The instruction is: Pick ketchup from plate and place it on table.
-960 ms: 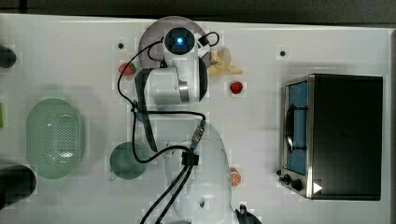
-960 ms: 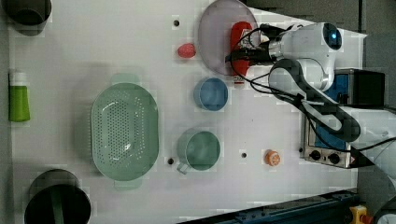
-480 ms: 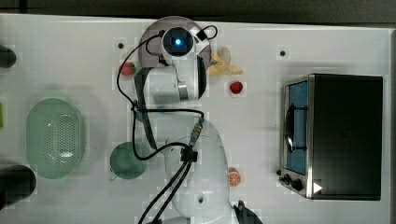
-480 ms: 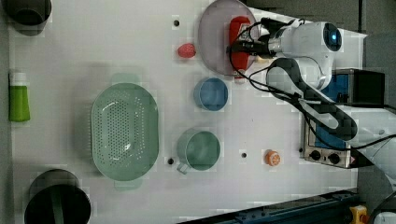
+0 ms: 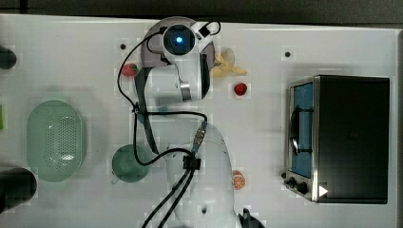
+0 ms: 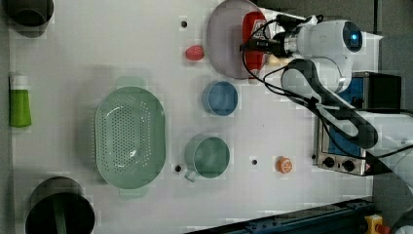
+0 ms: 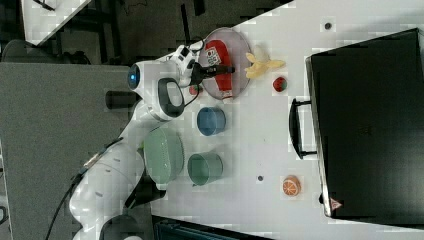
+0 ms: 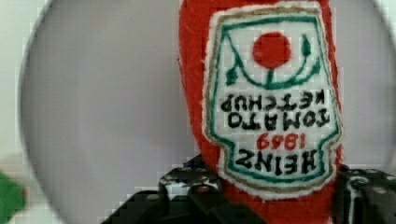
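White bench (image 6: 122,44) carries a pale lilac plate (image 6: 225,41) near one edge, with a blue bowl (image 6: 220,97), a green perforated basket (image 6: 129,137), a green mug (image 6: 207,157), a strawberry (image 6: 194,52) and a toaster oven (image 5: 340,137) around it. On the plate lies the ketchup (image 6: 253,41), a soft, plush-looking red bottle lying flat, its stitched white label facing up with black lettering and a red tomato emblem; in the right view a pale cap end reaches the plate's rim. The robot's gripper (image 7: 212,70) is down over the bottle, and in the wrist view its dark fingers (image 8: 187,191) stand on either side of the red body, clamped against it just past the label's end. The bottle appears to rest on the plate, not yet lifted. Judging from this, the step in hand is securing the grasp; it would go best by keeping the squeeze firm across the narrow width, since the soft body may give, then rising straight up so the bottle clears the rim before carrying it to bare bench beside the plate, away from the strawberry and bowl.
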